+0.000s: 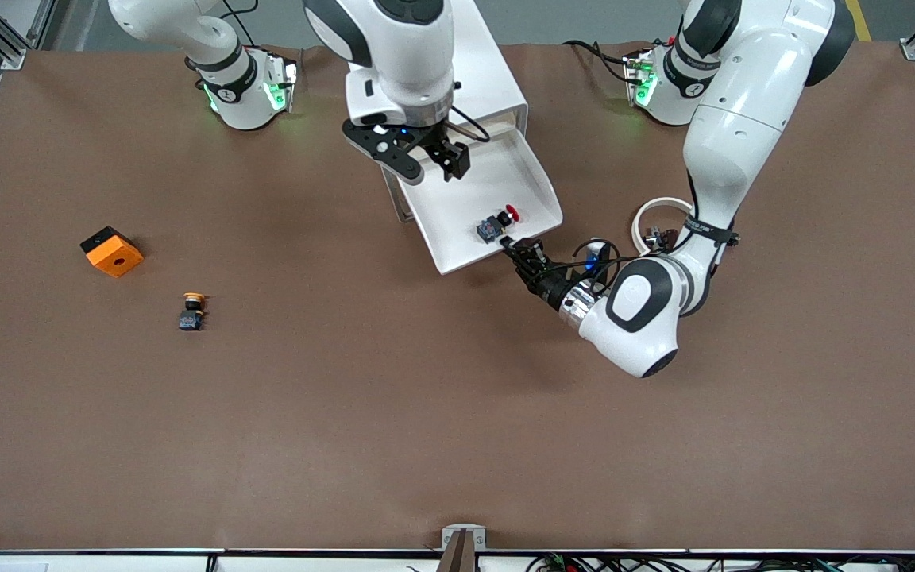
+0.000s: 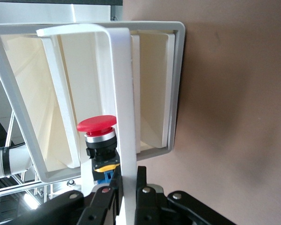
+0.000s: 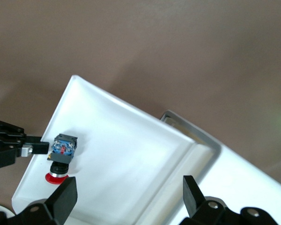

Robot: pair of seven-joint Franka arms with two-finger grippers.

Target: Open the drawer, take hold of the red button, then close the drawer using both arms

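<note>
Left gripper [image 1: 510,245] is down low at the front edge of the pulled-out drawer [image 1: 465,202], its fingers [image 2: 143,197] pinched tight on the drawer's front strip, as I read it from the left wrist view. That arm reaches in from its base with the elbow bent low over the table [image 1: 457,413] and the wrist lying nearly level, pointing toward the cabinet [image 1: 489,79]. Over on my other arm, the right gripper [image 1: 429,162] hangs above the drawer's tray, wrist pointing straight down, jaws spread wide with nothing between them. I see the button [image 1: 497,223] lying on its side inside the drawer, close to the front strip and just beside the left gripper's fingertips, red cap toward the left arm's end. A yellow-capped button [image 1: 192,311] and an orange cube [image 1: 112,251] sit well apart toward the right arm's end of the table.
</note>
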